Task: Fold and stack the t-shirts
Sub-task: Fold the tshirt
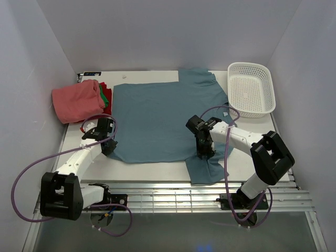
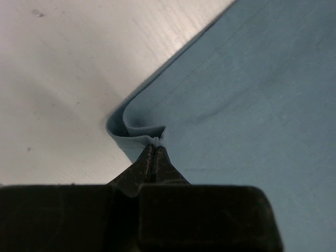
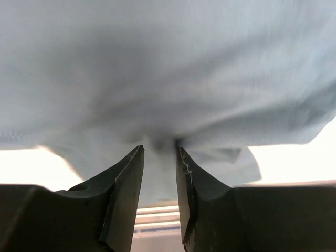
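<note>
Teal t-shirt (image 1: pixel 157 118) spread flat mid-table, first fold starting. My left gripper (image 2: pixel 157 144) pinched fully closed on near-left hem corner; my right gripper (image 3: pixel 160 149) part open over bunched cloth (not gripping yet). Next: lift both corners evenly, carry near side toward far side.

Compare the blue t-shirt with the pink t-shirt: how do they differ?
The blue t-shirt lies spread flat in the middle; the pink t-shirt is folded at the far left. The left tool pinches the blue t-shirt's edge; no tool touches the pink t-shirt. Both are plain, single-coloured.
</note>
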`<state>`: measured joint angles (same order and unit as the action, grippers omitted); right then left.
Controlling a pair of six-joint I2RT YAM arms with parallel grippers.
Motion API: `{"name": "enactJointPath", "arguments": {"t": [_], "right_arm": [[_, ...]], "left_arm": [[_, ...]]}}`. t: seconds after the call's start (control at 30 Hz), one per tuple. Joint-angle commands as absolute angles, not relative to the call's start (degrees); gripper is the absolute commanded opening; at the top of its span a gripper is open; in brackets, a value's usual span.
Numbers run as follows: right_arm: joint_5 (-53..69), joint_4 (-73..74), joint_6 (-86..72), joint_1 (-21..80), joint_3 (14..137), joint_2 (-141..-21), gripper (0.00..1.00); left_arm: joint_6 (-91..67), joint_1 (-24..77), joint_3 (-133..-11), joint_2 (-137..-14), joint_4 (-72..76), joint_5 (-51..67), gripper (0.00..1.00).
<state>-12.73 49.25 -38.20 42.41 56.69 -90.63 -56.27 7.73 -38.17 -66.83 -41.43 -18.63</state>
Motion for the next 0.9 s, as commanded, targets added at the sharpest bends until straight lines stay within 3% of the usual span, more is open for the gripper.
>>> {"name": "enactJointPath", "arguments": {"t": [0.0,0.33,0.43,0.47,0.53,0.87], "right_arm": [[-17.66,52.46,-34.03,41.57,63.97,-93.16,0.37],[-16.97,55.80,-26.81,37.09,73.83,-99.84,0.35],[-16.96,56.86,-26.72,37.09,71.20,-96.70,0.48],[-17.22,57.30,-27.68,37.09,70.06,-95.64,0.60],[-17.14,57.66,-28.56,37.18,66.19,-93.01,0.71],[-13.01,55.63,-32.69,37.70,55.03,-87.81,0.77]], "left_arm": [[-52.39,7.21,-42.80,-68.90,-36.92,-15.99,0.00],[-47.99,4.75,-50.88,-73.65,-36.47,-16.35,0.00],[-47.02,4.13,-51.59,-73.21,-36.56,-15.56,0.00],[-46.93,4.04,-51.68,-73.30,-36.74,-15.30,0.00],[-47.11,3.96,-51.07,-72.86,-36.74,-15.55,0.00],[-46.85,1.06,-50.01,-73.03,-36.48,-16.96,0.00]]}}
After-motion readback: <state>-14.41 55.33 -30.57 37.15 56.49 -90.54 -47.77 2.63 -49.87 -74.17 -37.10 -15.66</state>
